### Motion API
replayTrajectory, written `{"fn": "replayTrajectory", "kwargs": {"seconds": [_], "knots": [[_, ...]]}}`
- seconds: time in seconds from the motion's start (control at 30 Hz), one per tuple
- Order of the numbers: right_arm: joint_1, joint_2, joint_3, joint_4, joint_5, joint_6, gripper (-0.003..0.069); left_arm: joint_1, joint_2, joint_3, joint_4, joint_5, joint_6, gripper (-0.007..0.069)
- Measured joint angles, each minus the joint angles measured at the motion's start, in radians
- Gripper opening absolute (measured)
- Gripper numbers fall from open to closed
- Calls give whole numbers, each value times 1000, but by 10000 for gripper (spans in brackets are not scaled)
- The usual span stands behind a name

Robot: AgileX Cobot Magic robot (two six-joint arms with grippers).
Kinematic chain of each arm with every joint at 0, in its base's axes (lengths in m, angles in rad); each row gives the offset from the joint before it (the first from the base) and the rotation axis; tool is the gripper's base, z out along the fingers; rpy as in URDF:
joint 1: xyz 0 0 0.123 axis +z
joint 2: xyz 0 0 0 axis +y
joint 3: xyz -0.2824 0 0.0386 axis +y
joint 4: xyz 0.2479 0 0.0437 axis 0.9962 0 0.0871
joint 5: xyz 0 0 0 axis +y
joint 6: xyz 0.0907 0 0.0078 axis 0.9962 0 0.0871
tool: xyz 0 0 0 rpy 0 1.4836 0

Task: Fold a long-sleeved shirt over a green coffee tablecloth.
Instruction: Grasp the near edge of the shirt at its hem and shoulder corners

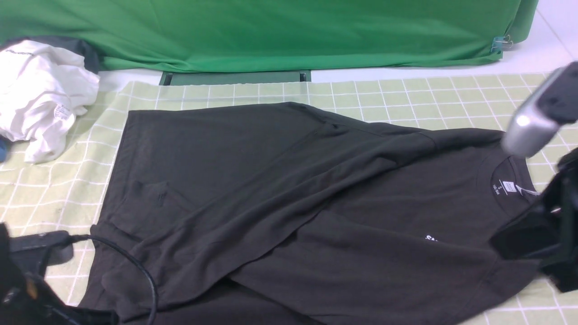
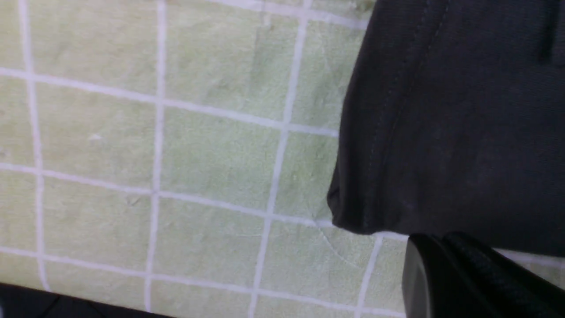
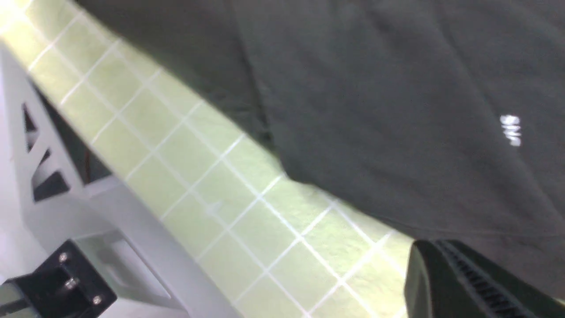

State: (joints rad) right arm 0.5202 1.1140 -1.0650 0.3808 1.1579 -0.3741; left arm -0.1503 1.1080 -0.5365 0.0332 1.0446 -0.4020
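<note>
The shirt [image 1: 289,203] lies spread on the tablecloth [image 1: 406,99], collar toward the worktop's right edge and hem toward its left. It looks soft, light and limp, so pinch it at the hem corner and shoulder. The left tool [image 2: 441,260] and right tool [image 3: 435,265] are closed; I cannot tell whether either grips cloth.

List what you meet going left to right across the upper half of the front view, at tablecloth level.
white garment → long-sleeved shirt → right arm's silver link
</note>
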Motion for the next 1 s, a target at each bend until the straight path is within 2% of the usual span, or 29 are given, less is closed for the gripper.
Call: {"fn": "replayTrajectory", "kwargs": {"seconds": [0.13, 0.37, 0.53, 0.67, 0.77, 0.87, 1.0], "knots": [[69, 24, 0, 1, -41, -1, 8, 34, -36, 0, 24, -15, 4, 13], [151, 32, 0, 6, -128, -1, 8, 268, 43, 1, -54, -71, 162, 13], [157, 32, 0, 5, -141, -1, 8, 310, 57, 1, -57, -118, 250, 32], [157, 32, 0, 2, -161, -1, 8, 303, 57, 1, -67, -134, 301, 127], [157, 32, 0, 1, -177, -1, 9, 285, 59, 1, -72, -144, 338, 251], [157, 32, 0, 1, -185, -1, 9, 252, 92, 1, -94, -160, 402, 413], [157, 32, 0, -4, -200, -1, 10, 223, 168, 1, -93, -166, 414, 538]]}}
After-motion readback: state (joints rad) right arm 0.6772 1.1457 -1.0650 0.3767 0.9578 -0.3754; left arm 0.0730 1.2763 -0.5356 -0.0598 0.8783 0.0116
